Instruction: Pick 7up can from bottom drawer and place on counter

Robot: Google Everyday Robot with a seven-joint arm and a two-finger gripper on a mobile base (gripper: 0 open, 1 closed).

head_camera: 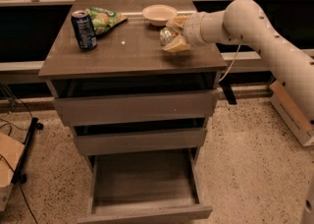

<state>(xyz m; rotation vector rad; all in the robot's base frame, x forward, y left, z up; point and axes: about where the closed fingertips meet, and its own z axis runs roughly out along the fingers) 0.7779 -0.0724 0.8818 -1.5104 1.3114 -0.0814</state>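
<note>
My gripper (172,34) is over the right part of the counter (127,51), opening around the 7up can (167,36). The silvery can lies on its side between the two yellowish fingers (176,45), its shiny end facing left, just above or touching the counter top. My white arm reaches in from the right. The bottom drawer (144,188) is pulled open below and its inside shows nothing in it. The two shallower drawers above it are pushed in.
A dark blue can (84,30) stands at the counter's left. A green snack bag (104,17) lies behind it and a white bowl (159,14) sits at the back middle, close behind my gripper. A cardboard box (292,115) is on the floor at right.
</note>
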